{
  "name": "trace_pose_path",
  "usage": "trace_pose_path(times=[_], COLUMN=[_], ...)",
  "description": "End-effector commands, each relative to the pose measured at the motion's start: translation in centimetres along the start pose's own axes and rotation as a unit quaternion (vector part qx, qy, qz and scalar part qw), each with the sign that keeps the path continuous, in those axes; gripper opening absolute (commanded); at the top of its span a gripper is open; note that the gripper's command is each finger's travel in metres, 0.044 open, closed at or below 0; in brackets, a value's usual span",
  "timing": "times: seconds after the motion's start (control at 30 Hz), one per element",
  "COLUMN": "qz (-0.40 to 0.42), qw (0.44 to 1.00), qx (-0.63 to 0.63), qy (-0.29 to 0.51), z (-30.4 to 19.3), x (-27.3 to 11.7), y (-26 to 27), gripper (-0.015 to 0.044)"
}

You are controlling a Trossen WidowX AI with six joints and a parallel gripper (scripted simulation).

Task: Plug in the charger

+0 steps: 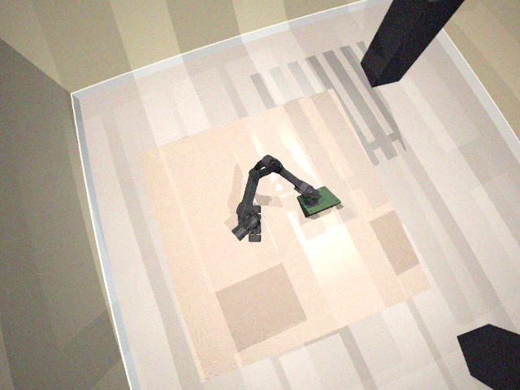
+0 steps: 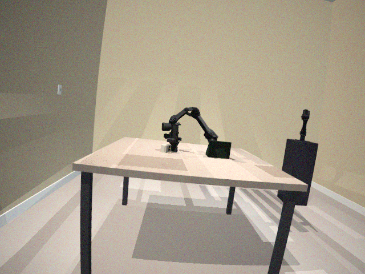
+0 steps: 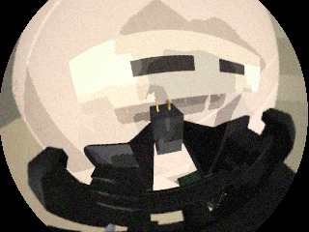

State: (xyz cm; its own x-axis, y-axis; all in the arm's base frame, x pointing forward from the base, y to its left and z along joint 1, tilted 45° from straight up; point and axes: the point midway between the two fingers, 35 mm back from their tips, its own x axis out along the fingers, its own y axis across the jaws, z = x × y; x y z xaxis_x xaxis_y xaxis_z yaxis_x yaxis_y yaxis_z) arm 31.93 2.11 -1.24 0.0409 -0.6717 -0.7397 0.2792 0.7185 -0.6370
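In the wrist view the charger point(image 3: 167, 127) is a dark block with two thin yellow prongs pointing away from my gripper point(image 3: 163, 124) point(image 1: 311, 200). The gripper is shut on the charger. A long pale body point(image 3: 98, 72) with two dark rectangular openings lies beyond the prongs and looks like the power strip. The prongs appear below the larger, left opening, outside it; the distance between them is not clear. In the top view the gripper is left of a dark green box point(image 1: 327, 201) point(image 2: 219, 149). The exterior view shows the gripper left of that box.
The arm's base point(image 1: 252, 222) point(image 2: 174, 144) is at the green box. A small pale block point(image 2: 165, 148) is beside the gripper. A dark stand point(image 2: 300, 159) is beyond the table's right side. Light and shadow patches cross the table.
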Motion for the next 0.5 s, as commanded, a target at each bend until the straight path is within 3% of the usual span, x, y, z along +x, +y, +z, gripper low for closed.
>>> trace_pose_path(times=[0.0, 0.47], qz=[-0.001, -0.001], qw=[1.000, 1.000], qx=[-0.001, -0.001], qy=[-0.003, -0.003], z=[0.28, 0.44], x=[-0.13, -0.14], y=[-0.04, -0.04], gripper=[0.0000, 0.0000])
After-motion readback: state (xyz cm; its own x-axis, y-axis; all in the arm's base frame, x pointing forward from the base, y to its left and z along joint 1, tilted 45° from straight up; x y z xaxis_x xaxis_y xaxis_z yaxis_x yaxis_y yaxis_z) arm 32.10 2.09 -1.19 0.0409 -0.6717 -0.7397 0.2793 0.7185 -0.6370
